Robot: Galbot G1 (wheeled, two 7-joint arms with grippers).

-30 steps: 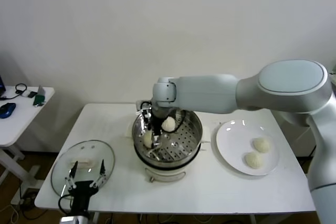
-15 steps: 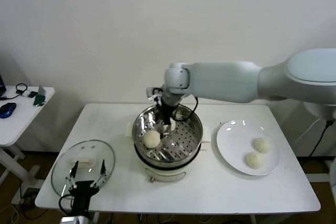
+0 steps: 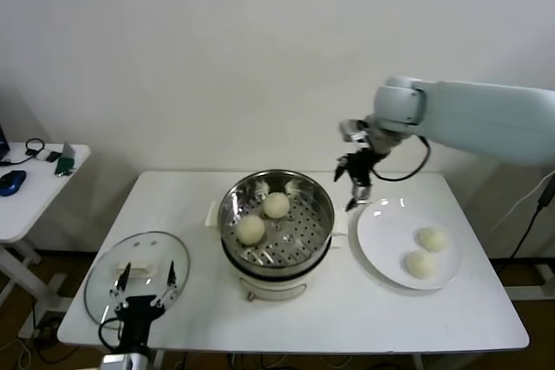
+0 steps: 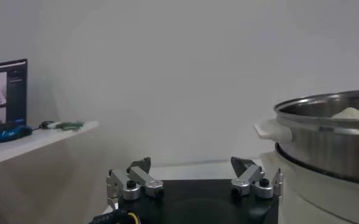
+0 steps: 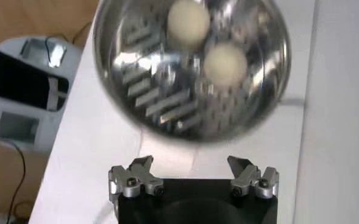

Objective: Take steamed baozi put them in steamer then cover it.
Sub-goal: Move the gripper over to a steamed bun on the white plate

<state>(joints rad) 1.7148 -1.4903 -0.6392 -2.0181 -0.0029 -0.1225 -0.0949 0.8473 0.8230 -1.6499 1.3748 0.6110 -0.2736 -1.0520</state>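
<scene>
The steel steamer (image 3: pixel 324 228) stands mid-table with two baozi on its perforated tray, one (image 3: pixel 276 205) behind the other (image 3: pixel 251 230). Two more baozi (image 3: pixel 431 239) (image 3: pixel 420 264) lie on the white plate (image 3: pixel 386 231). My right gripper (image 3: pixel 355 185) hangs open and empty in the air between the steamer's right rim and the plate. Its wrist view looks down on the steamer (image 5: pixel 124 91), both baozi (image 5: pixel 188 18) (image 5: pixel 226 61) and the right gripper (image 5: pixel 191 171). The glass cover (image 3: pixel 156 250) lies at the table's front left. My left gripper (image 3: pixel 144 287) (image 4: pixel 191 171) is open over it.
A small side table (image 3: pixel 39 192) at the far left carries a blue mouse (image 3: pixel 10 181) and cables. The left wrist view shows the steamer's side (image 4: pixel 331 140) close by on one side. A white wall stands behind the table.
My right gripper has let go of a baozi in the steamer, risen out of it and swung right toward the plate. The left arm has not moved.
</scene>
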